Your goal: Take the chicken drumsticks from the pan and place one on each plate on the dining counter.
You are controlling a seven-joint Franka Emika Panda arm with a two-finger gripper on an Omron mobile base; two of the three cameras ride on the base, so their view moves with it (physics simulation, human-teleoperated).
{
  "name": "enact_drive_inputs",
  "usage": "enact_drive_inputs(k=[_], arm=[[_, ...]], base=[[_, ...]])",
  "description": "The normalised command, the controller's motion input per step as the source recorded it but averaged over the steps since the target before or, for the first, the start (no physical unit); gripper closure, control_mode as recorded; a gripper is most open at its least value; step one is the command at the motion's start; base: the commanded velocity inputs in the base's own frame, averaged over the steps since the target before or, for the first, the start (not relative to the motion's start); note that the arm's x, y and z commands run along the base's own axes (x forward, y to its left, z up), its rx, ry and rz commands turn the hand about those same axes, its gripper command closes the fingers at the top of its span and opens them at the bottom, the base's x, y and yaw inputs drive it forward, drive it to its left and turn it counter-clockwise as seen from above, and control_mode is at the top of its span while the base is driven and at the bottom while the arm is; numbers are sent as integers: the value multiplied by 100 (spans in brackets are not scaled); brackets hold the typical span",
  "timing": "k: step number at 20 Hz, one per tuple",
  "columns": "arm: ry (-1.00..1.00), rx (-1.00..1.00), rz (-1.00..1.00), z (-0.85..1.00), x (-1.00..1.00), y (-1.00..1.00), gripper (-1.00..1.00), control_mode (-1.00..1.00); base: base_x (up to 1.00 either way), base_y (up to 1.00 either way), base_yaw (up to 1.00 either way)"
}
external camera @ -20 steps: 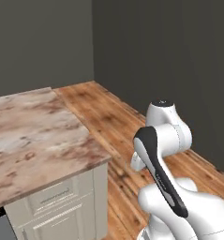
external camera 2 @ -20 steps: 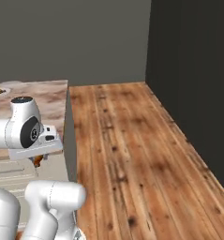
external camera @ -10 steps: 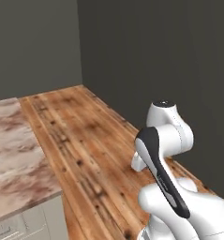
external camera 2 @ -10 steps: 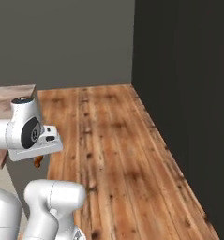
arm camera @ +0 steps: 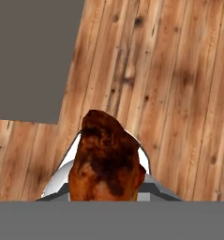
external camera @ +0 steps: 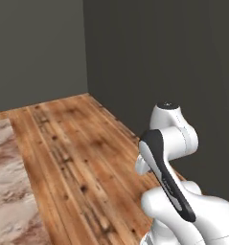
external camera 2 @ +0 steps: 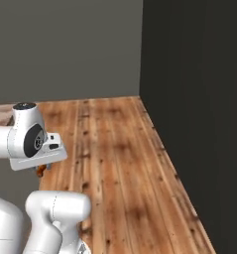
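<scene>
One chicken drumstick (arm camera: 107,157), golden-orange with dark red-brown patches, sits between the fingers of my gripper (arm camera: 106,183), which is shut on it. In the hand view it hangs over wooden floor planks. In the right base view the gripper (external camera 2: 43,168) hangs under the white hand at the left, with a bit of the orange drumstick (external camera 2: 40,171) showing below it. A strip of beige stone counter top (external camera: 5,191), mottled reddish-brown, lies at the left edge of the left base view.
A wooden plank floor (external camera 2: 120,163) stretches ahead to grey walls. A dark wall (external camera 2: 199,99) runs along the right side. In the hand view a flat grey area (arm camera: 33,56) takes up the upper left.
The whole picture has shifted: the base has turned, so the stone counter has slid off to the left and more floor and dark wall show. The drumstick stays in the shut gripper.
</scene>
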Motion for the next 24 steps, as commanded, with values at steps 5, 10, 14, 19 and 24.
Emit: enact_drive_inputs(k=[5, 10, 14, 19, 24], arm=[[0, 0, 0, 0, 0, 0, 100, 100], [0, 0, 0, 0, 0, 0, 100, 100], [0, 0, 0, 0, 0, 0, 100, 100], [0, 0, 0, 0, 0, 0, 100, 100], [0, 0, 0, 0, 0, 0, 100, 100]], base=[[100, 3, 2], [100, 9, 6], [100, 16, 11], [100, 26, 12], [100, 23, 19]])
